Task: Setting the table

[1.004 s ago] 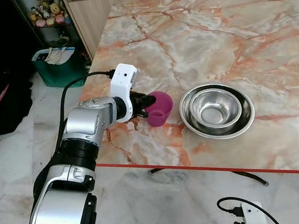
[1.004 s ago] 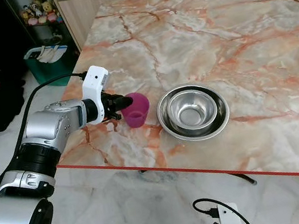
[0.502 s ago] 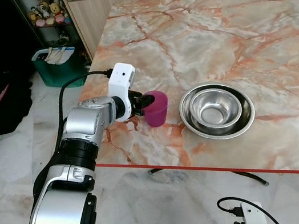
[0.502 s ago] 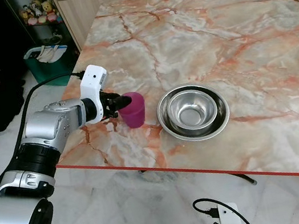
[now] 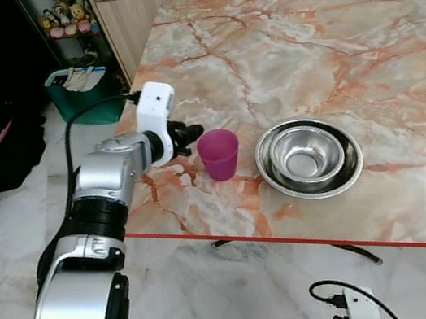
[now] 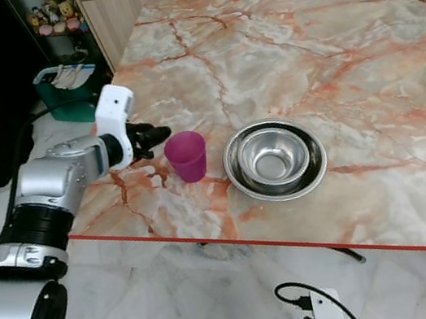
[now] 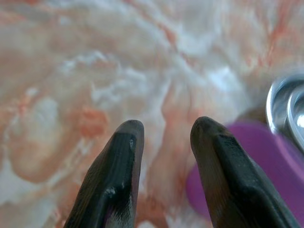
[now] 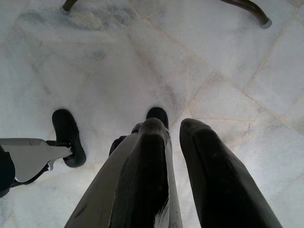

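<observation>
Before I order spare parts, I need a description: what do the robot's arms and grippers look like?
The left arm is made of silver shells with black joints, a white block at its wrist and a black cable looping over it. The left gripper has two long, rounded, glossy black fingers. The right gripper has the same black fingers.

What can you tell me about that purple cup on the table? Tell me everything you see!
The purple cup looks like smooth plastic, wider at its open top than at its base. It stands upright on the marble table, near the red-trimmed front edge, and looks empty. A shiny metal bowl sits close beside it without touching. The left tool hangs on the cup's other side, fingers apart, with a small gap between them and the cup. Only the table touches it.
</observation>
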`<state>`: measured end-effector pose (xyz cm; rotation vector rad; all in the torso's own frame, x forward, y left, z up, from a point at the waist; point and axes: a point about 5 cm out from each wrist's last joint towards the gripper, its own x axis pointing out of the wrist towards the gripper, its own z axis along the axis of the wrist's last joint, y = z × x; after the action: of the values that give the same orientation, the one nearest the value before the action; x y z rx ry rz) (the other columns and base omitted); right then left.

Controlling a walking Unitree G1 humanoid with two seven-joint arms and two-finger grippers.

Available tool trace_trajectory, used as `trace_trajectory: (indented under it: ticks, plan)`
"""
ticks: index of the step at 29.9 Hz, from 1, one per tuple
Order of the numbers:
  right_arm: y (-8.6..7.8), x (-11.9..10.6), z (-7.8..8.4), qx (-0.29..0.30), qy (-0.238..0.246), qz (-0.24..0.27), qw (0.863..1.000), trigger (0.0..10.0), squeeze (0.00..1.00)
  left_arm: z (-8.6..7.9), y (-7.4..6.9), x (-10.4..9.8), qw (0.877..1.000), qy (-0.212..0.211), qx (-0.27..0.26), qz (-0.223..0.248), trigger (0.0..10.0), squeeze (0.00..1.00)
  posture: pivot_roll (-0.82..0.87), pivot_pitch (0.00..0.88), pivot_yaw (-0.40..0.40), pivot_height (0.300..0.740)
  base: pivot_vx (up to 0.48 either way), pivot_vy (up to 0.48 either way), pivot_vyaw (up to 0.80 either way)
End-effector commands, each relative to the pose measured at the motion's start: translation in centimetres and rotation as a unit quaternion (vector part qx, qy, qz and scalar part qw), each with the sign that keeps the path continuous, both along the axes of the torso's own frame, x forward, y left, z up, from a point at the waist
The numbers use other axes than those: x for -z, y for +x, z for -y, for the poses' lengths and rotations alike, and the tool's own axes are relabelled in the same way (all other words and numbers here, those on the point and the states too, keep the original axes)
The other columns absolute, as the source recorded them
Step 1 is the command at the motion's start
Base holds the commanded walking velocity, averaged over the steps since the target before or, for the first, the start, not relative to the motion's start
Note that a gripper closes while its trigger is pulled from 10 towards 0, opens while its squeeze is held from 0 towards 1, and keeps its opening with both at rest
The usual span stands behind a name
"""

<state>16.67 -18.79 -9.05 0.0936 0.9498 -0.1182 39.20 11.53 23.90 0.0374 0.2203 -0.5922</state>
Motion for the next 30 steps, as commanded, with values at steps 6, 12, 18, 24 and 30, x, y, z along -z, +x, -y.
trace_trajectory:
  ticks: [6, 12, 18, 24, 30]
  plan:
    - [-0.8, 0.4, -0.1, 0.005, 0.005, -0.013, 1.000, 10.0, 0.00, -4.5, 0.0, -3.9, 0.988, -0.072, -0.094, 0.103, 10.0, 0.00, 0.04, 0.168, 0.050, 0.740, 0.000, 0.000, 0.00]
    - [-0.8, 0.4, -0.1, 0.005, 0.005, -0.013, 1.000, 10.0, 0.00, -13.4, -0.8, -2.6, 0.933, -0.049, -0.318, 0.163, 10.0, 0.00, 0.05, 0.168, 0.048, 0.740, 0.000, 0.000, 0.00]
    - [-0.9, 0.4, -0.2, 0.004, 0.006, -0.013, 1.000, 10.0, 0.00, -19.9, -3.4, 1.3, 0.876, 0.045, -0.456, 0.148, 10.0, 0.00, 0.04, 0.160, 0.053, 0.740, 0.000, 0.000, 0.00]
    - [-0.9, 0.4, -0.3, 0.005, 0.007, -0.013, 1.000, 10.0, 0.00, -23.8, -6.5, 6.7, 0.827, 0.115, -0.538, 0.115, 10.0, 0.00, 0.04, 0.146, 0.059, 0.740, 0.000, 0.000, 0.00]
    - [-1.0, 0.5, -0.4, 0.006, 0.008, -0.014, 1.000, 10.0, 0.00, -24.5, -9.7, 13.1, 0.809, 0.120, -0.574, 0.028, 10.0, 0.00, 0.03, 0.138, 0.062, 0.740, 0.000, 0.000, 0.00]
